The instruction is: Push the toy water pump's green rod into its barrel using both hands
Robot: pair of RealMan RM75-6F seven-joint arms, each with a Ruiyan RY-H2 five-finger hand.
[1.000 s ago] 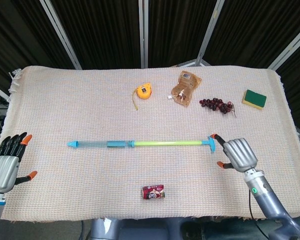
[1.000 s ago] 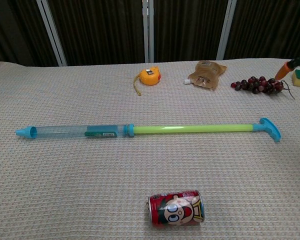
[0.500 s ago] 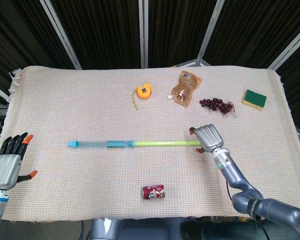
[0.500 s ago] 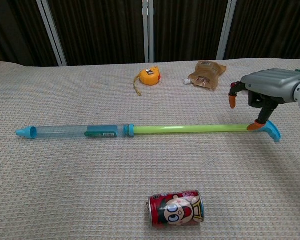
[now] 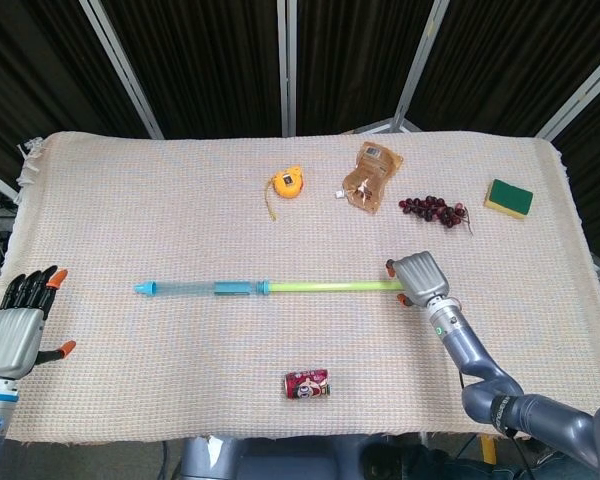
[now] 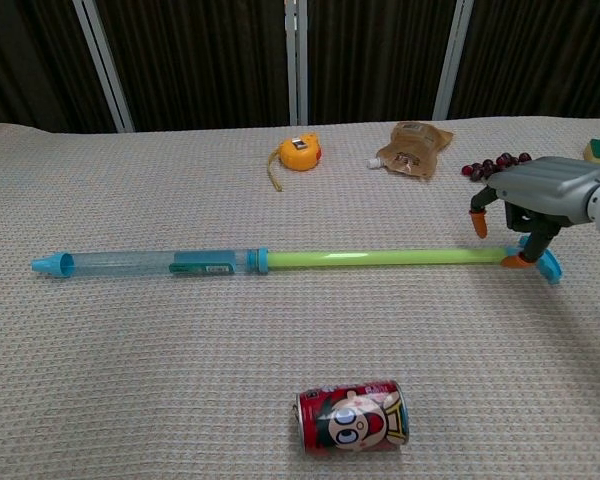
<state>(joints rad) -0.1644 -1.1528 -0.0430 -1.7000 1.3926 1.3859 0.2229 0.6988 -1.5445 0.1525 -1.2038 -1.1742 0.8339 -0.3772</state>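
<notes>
The toy pump lies across the middle of the table. Its clear blue barrel points left and the green rod is drawn far out to the right. My right hand arches over the rod's right end, where the blue handle sits. One orange fingertip touches the rod by the handle, while another hangs above it, so nothing is clasped. My left hand hovers at the table's front left with fingers spread, far from the barrel's tip.
An orange tape measure, a brown pouch, dark grapes and a green sponge lie along the back. A red can lies on its side near the front edge.
My right hand came in from the right and now sits over the rod's handle end, shifting slightly right in the last half second. The pump and my left hand have stayed put.
</notes>
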